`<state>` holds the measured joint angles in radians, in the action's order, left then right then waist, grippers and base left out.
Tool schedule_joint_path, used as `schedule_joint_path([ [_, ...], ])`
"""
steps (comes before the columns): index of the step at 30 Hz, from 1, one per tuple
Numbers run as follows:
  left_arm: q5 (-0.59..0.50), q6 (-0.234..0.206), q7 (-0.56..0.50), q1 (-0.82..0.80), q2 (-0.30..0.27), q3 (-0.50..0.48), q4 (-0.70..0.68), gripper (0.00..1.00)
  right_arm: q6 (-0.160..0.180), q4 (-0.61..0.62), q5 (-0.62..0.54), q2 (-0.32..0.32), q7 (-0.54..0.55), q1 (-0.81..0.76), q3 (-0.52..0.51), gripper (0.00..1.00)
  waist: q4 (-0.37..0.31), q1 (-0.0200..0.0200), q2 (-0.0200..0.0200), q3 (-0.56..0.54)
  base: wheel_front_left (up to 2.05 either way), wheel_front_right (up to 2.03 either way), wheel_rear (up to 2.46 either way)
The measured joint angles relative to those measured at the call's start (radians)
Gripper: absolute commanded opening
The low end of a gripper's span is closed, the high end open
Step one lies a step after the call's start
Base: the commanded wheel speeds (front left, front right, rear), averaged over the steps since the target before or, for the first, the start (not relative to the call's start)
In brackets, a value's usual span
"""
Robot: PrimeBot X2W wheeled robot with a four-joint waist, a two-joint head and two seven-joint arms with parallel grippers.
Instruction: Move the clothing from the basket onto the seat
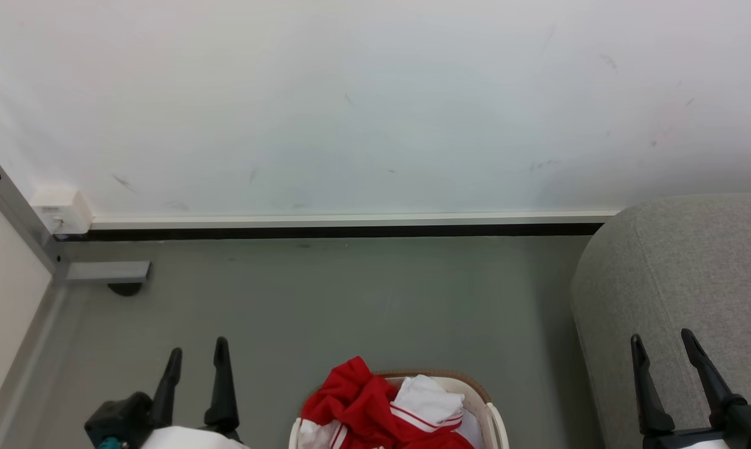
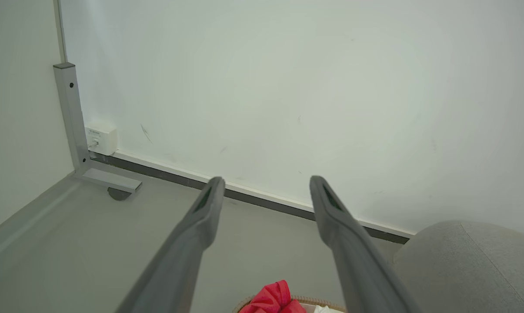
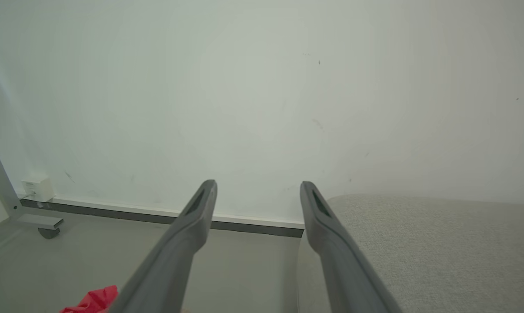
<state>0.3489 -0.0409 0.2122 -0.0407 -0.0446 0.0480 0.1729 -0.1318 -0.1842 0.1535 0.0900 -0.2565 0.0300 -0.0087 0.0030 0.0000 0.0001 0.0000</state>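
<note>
Grey floor (image 1: 325, 299) is bounded by a scuffed white wall (image 1: 350, 106). At lower left, the left gripper (image 1: 198, 347) is held with fingers parted, grasping nothing. Centrally, red-and-white clothing (image 1: 366, 402) is heaped in the cream basket (image 1: 497, 427) on the floor. At right, the right gripper (image 1: 660, 335) is likewise spread empty before the grey sofa (image 1: 680, 268).

My left gripper (image 1: 197, 347) and right gripper (image 1: 661, 337) each bear two long, tapered, matte dark-grey fingers (image 2: 331, 217), slotted near the tips, on black mounts (image 1: 743, 415); white forearm shell (image 1: 188, 438), teal fitting (image 1: 109, 443) at left.
</note>
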Motion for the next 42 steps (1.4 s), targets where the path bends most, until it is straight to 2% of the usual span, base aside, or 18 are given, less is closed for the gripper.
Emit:
schedule_joint_path([
  [27, -0.177, -0.001, 0.052, 0.003, -0.001, 0.023, 0.01, 1.0, 0.0, -0.006, -0.241, -0.041, -0.002, -0.012, -0.059, 1.0, -0.003, 0.0, 0.0, -0.003, 0.0, 0.0, 0.0],
  [42, -0.181, -0.001, 0.052, 0.01, -0.001, 0.026, 0.008, 1.0, 0.0, -0.008, -0.232, -0.042, -0.002, -0.015, -0.059, 1.0, -0.009, 0.0, 0.0, -0.006, 0.0, 0.0, 0.0],
])
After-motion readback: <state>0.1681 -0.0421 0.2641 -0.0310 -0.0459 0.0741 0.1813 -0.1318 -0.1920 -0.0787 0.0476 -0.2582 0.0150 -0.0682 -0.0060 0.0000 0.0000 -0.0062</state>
